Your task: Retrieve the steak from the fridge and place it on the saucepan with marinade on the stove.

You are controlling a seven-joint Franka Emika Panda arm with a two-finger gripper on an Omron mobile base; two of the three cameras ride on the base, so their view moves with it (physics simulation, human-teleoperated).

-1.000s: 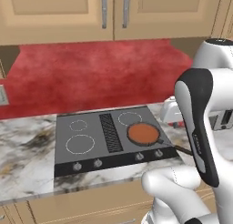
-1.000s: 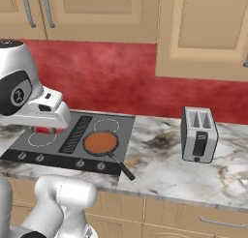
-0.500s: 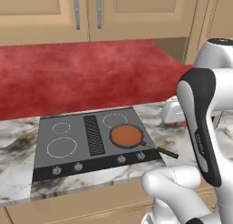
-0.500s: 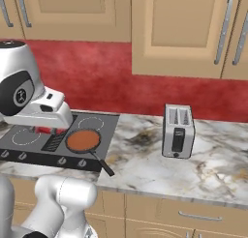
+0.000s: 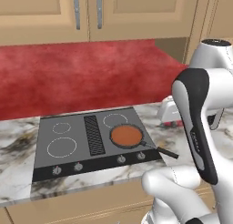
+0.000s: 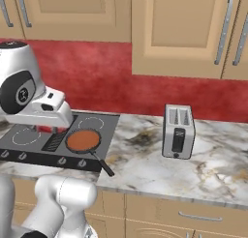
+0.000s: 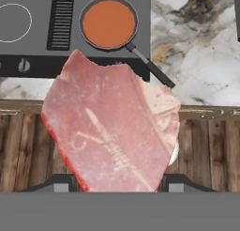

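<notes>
The steak (image 7: 112, 136), a flat pink-red slab, hangs in the hand view with my gripper (image 7: 121, 183) shut on its lower edge. It is held out in front of the counter, above the wooden floor. Beyond it lies the stove (image 7: 42, 47) with the saucepan (image 7: 108, 23) on its front right burner, the smooth orange-brown marinade (image 7: 108, 21) inside it. The saucepan (image 5: 126, 135) (image 6: 83, 140) stands on the stove (image 5: 68, 164) (image 6: 29, 157), its dark handle pointing toward the counter's front. The fridge is out of view.
A silver toaster (image 6: 178, 130) stands on the marble counter (image 6: 145, 159) right of the stove. Wooden wall cabinets (image 6: 174, 29) hang above a red backsplash (image 5: 68, 77). The pan's handle (image 7: 150, 65) reaches over the stove's front edge. Knobs line the stove front.
The whole scene has slid left in both base views, mostly in the first half second, so the base has driven. The arm's pose looks the same.
</notes>
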